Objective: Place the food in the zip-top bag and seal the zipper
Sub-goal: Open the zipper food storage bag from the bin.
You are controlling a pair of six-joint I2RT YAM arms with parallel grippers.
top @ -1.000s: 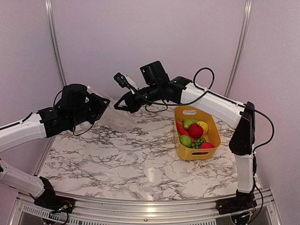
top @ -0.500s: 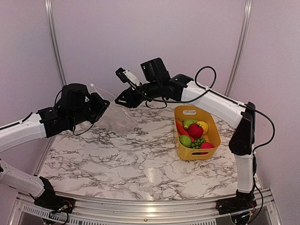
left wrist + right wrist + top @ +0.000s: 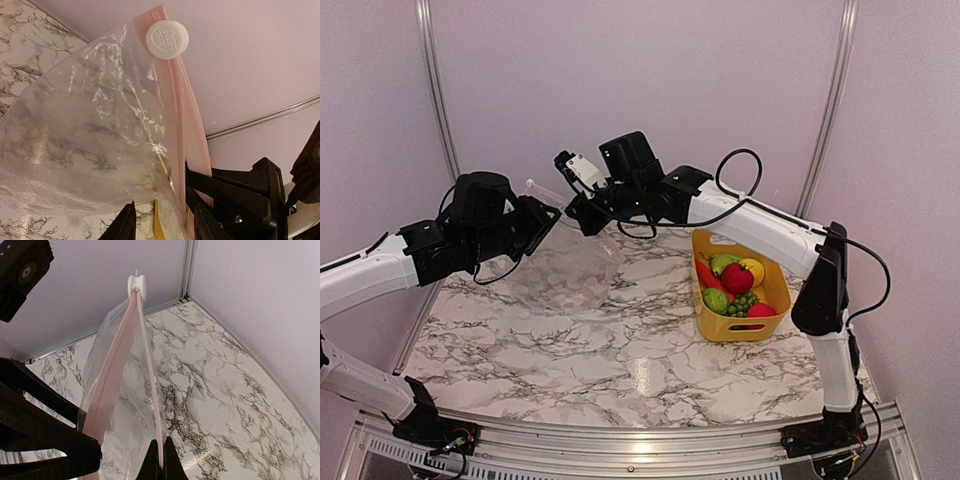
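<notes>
The clear zip-top bag [image 3: 565, 268] hangs between my two grippers above the back left of the table. My right gripper [image 3: 582, 212] is shut on one thin lip of the bag's mouth [image 3: 162, 462]. My left gripper [image 3: 548, 215] is right beside it. Its jaws stand apart [image 3: 164, 220], with the bag's film [image 3: 85, 135] and the pink zipper strip [image 3: 184, 125] between them. The strip lies against the right finger. A white slider [image 3: 167, 39] sits at the strip's far end and also shows in the right wrist view [image 3: 136, 285]. The food lies in the yellow basket [image 3: 781, 285]: a red apple [image 3: 737, 277], lemon [image 3: 753, 269], green apple [image 3: 716, 300] and grapes [image 3: 745, 302].
The yellow basket stands at the right of the marble table [image 3: 620, 350], under the right arm's forearm. Pink walls with metal rails [image 3: 435, 90] close in the back and sides. The right arm's cable [image 3: 745, 160] loops above the basket.
Both grippers have kept their height, and the right one has moved a little, still close to the left one. The bag now hangs lower and fuller.
</notes>
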